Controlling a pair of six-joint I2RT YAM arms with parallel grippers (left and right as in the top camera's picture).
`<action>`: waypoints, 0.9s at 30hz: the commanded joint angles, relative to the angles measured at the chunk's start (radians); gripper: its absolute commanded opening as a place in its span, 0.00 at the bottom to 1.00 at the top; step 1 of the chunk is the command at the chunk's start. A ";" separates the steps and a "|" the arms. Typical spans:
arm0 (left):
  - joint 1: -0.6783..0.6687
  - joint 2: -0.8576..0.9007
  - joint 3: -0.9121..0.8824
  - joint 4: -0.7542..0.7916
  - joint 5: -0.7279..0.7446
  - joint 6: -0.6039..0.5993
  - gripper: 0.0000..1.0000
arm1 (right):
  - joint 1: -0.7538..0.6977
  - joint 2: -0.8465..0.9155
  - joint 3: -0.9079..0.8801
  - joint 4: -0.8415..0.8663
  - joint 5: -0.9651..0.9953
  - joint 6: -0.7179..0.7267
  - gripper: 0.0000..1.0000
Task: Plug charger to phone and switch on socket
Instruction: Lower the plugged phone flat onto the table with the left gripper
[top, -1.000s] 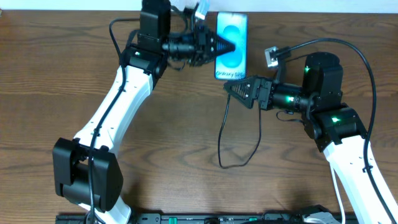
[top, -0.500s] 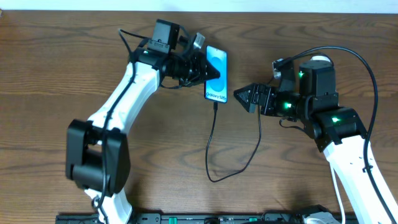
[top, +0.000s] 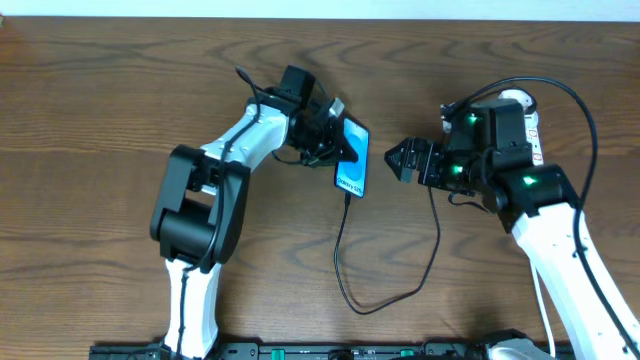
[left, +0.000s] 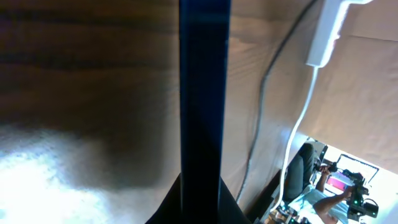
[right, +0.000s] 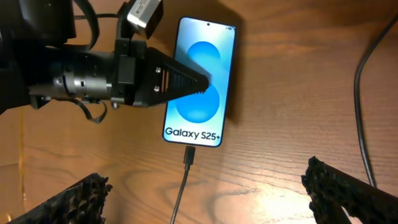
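The left end effector (top: 340, 140) is clamped on the phone (top: 352, 158), its dark fingers (right: 180, 81) pinching the long left edge and reaching over the blue screen, so the phone is held near the middle of the wooden tabletop (top: 100, 110). In the left wrist view the phone (left: 204, 93) shows edge-on as a dark blue band running straight up between the fingers.

The charger (top: 345, 250) is plugged in: its small black tip (right: 189, 154) sits in the port at the bottom edge, just under the "Galaxy S25+" band. From there the thin black cable drops toward the front edge, loops round and climbs to the right arm.

The right end effector (top: 405, 160) hangs just right of the phone, apart from it, spread wide and gripping nothing; its two fingertips (right: 68, 199) frame the bottom corners of the right wrist view.

The socket (top: 522, 108) lies behind the right arm, mostly hidden, so its switch cannot be read.
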 joint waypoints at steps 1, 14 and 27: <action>0.003 0.031 0.015 -0.001 0.019 0.028 0.07 | -0.004 0.051 0.008 -0.002 0.013 -0.019 0.99; 0.003 0.055 0.015 -0.004 -0.126 0.050 0.07 | -0.004 0.096 0.008 -0.001 0.013 -0.019 0.99; -0.056 0.055 0.015 -0.065 -0.280 0.050 0.15 | -0.004 0.096 0.008 -0.002 0.013 -0.018 0.99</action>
